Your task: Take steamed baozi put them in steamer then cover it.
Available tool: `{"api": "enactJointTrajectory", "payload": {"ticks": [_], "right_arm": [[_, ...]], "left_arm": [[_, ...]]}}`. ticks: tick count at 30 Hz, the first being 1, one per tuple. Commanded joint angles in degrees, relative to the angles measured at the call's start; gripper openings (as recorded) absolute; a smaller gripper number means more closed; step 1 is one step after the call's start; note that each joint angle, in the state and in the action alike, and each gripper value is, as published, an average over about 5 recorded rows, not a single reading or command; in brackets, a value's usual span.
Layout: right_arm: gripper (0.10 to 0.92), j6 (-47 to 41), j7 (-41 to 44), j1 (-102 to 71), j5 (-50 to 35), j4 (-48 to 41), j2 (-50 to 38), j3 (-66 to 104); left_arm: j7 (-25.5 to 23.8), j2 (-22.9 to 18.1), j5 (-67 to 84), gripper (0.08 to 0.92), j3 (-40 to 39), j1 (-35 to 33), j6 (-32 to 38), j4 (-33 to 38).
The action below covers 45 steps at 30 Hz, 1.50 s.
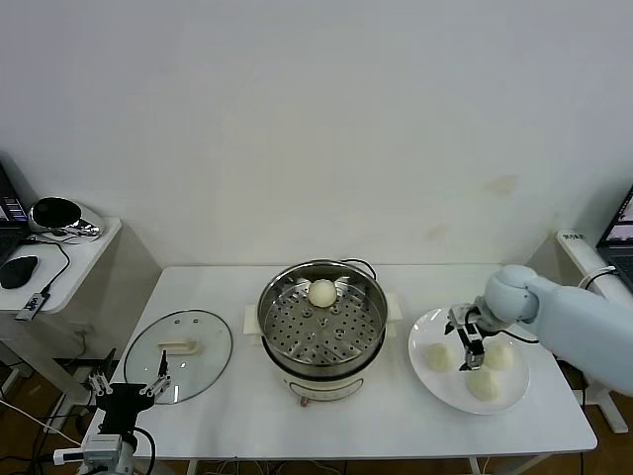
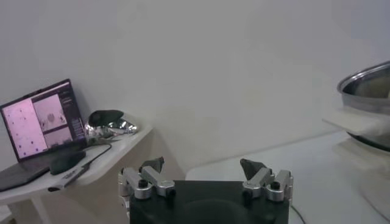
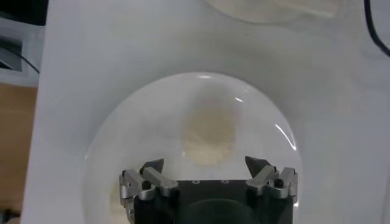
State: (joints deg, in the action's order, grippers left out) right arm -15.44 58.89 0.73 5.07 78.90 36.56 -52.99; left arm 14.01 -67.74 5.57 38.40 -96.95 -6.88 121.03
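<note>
Nearest the camera, the left gripper (image 1: 129,388) rests parked at the table's front-left edge, fingers spread and holding nothing, just in front of the cover (image 1: 179,353), which lies flat on the table (image 1: 237,426). At centre stands the steamer (image 1: 321,319) with one steamed baozi (image 1: 322,292) already on its perforated tray, toward the far rim. To the right, three more buns sit on the white plate (image 1: 431,384): one on the steamer side (image 1: 437,357), one at the front (image 1: 482,383), one on the outer side (image 1: 498,355).

The right gripper (image 1: 471,347) hangs over the plate among these three, fingers wide apart and empty. In the right wrist view a bun (image 3: 208,137) lies directly below, centred between the open fingertips (image 3: 154,165) (round, so no long axis constrains the grasp). The next move appears to be a straight descent and closure; the right arm is clearly the nearer one.
</note>
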Motion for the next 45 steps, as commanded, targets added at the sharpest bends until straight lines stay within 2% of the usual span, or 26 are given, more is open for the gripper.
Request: {"api": "enactJointTrajectory", "payload": {"ticks": [1, 10, 26, 38, 45], "right_arm": [[0.823, 0.9, -0.5, -4.8, 1.5, -3.9, 3.3, 3.8], [0.805, 0.7, -0.6, -5.2, 3.1, -5.1, 4.1, 4.4], [0.605, -0.2, 0.0, -3.3, 2.7, -3.0, 2.3, 4.0], [0.593, -3.5, 2.5, 14.4, -8.4, 7.6, -7.9, -1.3], [0.603, -10.8, 1.7, 39.7, -19.9, 12.8, -4.8, -16.4]], "left_arm": [[0.0, 0.1, 0.1, 0.823, 0.0, 0.0, 0.0, -0.1], [0.0, 0.1, 0.2, 0.823, 0.2, -0.2, 0.1, -0.3], [0.0, 0.0, 0.0, 0.823, 0.1, -0.2, 0.2, 0.1], [0.0, 0.5, -0.1, 0.823, -0.6, 0.2, 0.2, 0.6], [0.0, 0.8, 0.0, 0.823, -1.5, 1.1, 0.2, 0.4]]}}
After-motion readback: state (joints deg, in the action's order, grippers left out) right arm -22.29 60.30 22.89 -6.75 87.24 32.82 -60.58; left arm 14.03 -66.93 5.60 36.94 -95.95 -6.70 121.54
